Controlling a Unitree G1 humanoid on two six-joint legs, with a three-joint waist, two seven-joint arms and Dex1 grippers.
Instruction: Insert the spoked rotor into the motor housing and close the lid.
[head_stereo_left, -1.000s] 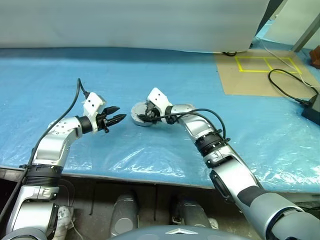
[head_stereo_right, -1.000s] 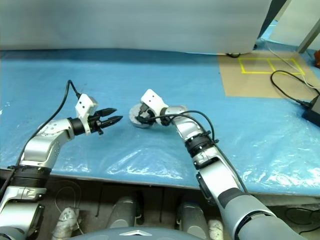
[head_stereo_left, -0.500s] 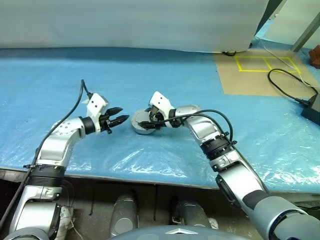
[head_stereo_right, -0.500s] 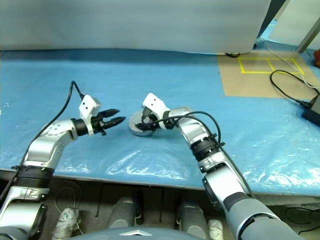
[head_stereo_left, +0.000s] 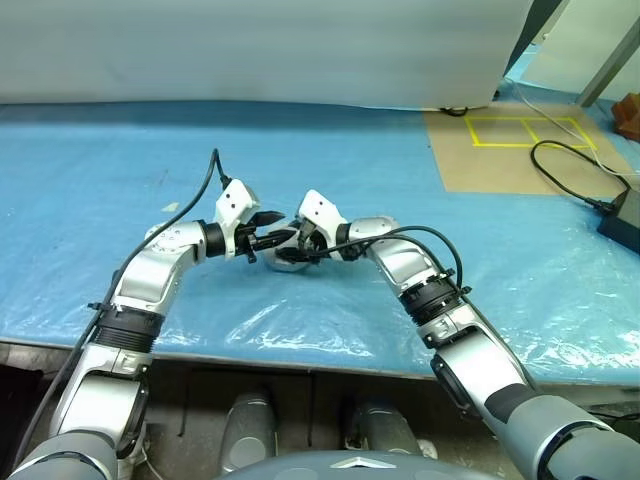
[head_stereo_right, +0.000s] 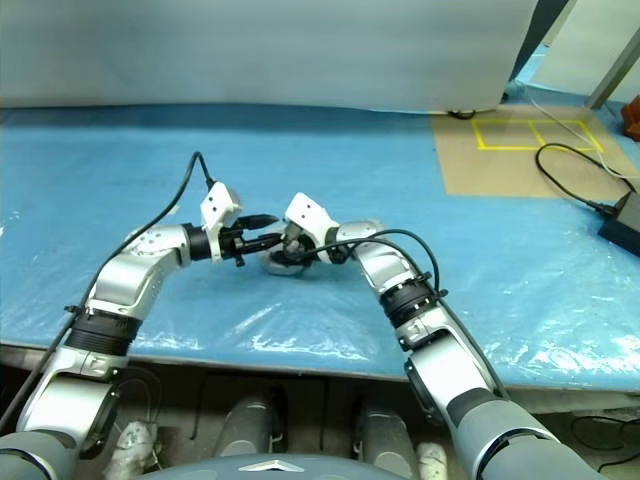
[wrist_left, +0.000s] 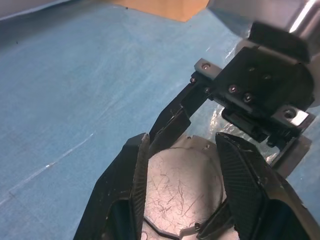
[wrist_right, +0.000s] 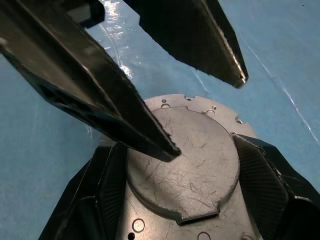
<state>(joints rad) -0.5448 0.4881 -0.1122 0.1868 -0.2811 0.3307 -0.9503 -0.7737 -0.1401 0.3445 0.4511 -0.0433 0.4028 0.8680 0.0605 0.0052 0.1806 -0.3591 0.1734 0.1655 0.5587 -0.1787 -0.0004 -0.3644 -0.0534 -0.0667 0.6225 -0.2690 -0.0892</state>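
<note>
Right hand (wrist_right: 182, 165) clamps the lid-topped motor housing (wrist_right: 190, 165) while the left hand (wrist_left: 185, 170) hovers above, fingers apart.

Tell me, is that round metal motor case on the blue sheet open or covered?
Covered: the flat scratched lid sits over the motor housing, hiding any coils.
</note>
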